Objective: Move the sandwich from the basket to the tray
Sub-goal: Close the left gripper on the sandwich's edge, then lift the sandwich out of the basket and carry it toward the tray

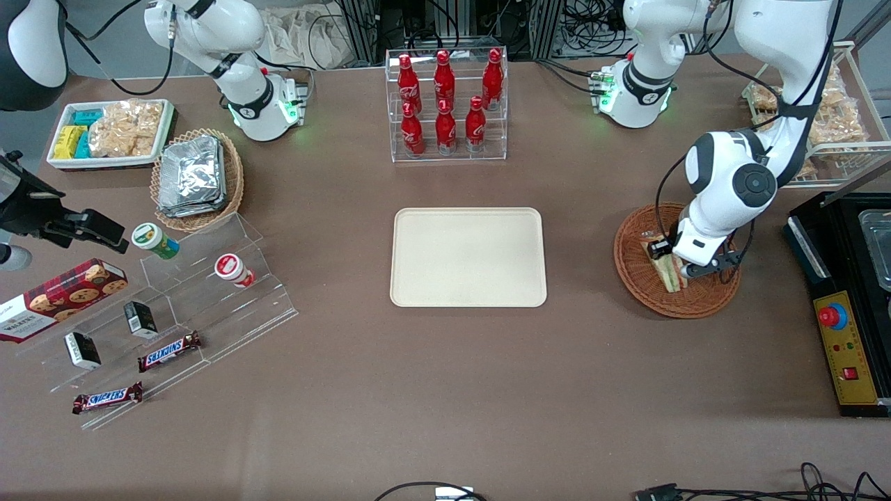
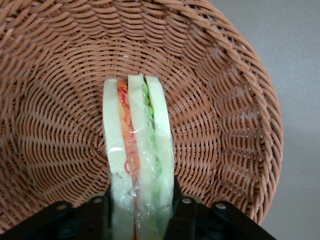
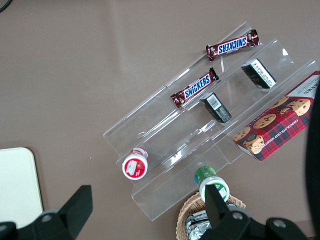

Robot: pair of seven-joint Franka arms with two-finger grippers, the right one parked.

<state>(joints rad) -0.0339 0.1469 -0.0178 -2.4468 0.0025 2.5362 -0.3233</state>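
The sandwich (image 1: 668, 273), a clear-wrapped white bread wedge with orange and green filling, stands on edge in the round reddish-brown wicker basket (image 1: 637, 278) toward the working arm's end of the table. My left gripper (image 1: 674, 266) is down in the basket, with a finger against each bread face. In the left wrist view the sandwich (image 2: 137, 145) runs out from between the black fingers (image 2: 97, 215) over the basket's woven floor (image 2: 225, 100). The cream-beige tray (image 1: 468, 257) lies flat mid-table, with nothing on it.
A clear rack of red bottles (image 1: 445, 104) stands farther from the camera than the tray. A black control box with a red button (image 1: 846, 327) sits beside the basket at the table's end. A wire rack of snacks (image 1: 828, 111), a tan basket with foil packs (image 1: 197, 177) and a clear stepped stand (image 1: 195, 306) also show.
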